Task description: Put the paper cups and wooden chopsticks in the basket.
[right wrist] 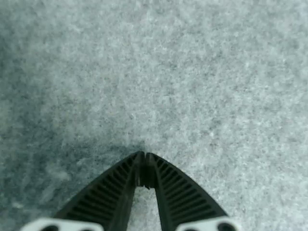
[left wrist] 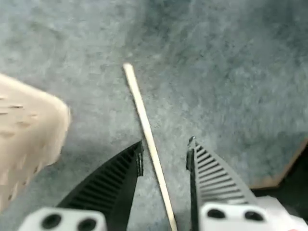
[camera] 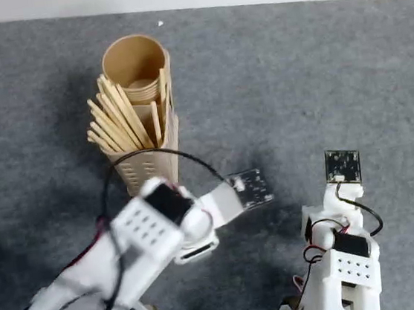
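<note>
- High view: I see the basket standing upright on the grey mat, towards the far side.
- The cups sit stacked inside the basket at its far end.
- A bundle of chopsticks leans inside the basket on the near side of the cups, with its ends sticking out over the rim.
- The left arm reaches in from the near left corner, and its wrist is just beside the basket's near end.
- The right arm stands at the near right, well apart from the basket.
- Left wrist view: I read the left gripper as partly open and holding nothing.
- A loose chopstick lies flat on the mat and runs lengthwise between the two jaws, closer to one of them. I cannot tell whether it touches that jaw.
- A corner of the basket shows just beside this gripper.
- Right wrist view: the right gripper has its jaws pressed together at the tips. It holds nothing and sits over bare mat.
</note>
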Available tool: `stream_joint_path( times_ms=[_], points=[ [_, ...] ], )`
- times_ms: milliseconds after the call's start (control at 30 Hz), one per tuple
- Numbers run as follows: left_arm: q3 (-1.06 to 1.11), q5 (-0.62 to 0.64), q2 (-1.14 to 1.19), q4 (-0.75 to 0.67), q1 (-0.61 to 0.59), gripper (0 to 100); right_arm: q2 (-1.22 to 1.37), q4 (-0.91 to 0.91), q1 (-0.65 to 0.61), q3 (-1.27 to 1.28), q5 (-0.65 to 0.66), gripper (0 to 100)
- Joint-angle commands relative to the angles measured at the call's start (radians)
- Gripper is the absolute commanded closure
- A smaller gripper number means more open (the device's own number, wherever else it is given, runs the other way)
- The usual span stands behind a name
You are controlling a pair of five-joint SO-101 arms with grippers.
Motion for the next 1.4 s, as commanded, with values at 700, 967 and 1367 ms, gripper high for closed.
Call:
stream_joint_path(
  times_ms=[700,967,1367],
  points=[
    [-0.028,-0.009,0.412,-0.385,-0.193,84,-0.01,-0.015,-0.004,-0.004,0.011,97.6],
    [-0.031,-0.011,0.49,-0.391,-0.185,84,-0.01,-0.015,-0.005,-0.004,0.04,97.6],
    [-0.038,-0.014,0.46,-0.39,-0.185,92,-0.01,-0.015,-0.007,-0.004,0.058,97.6]
  ],
)
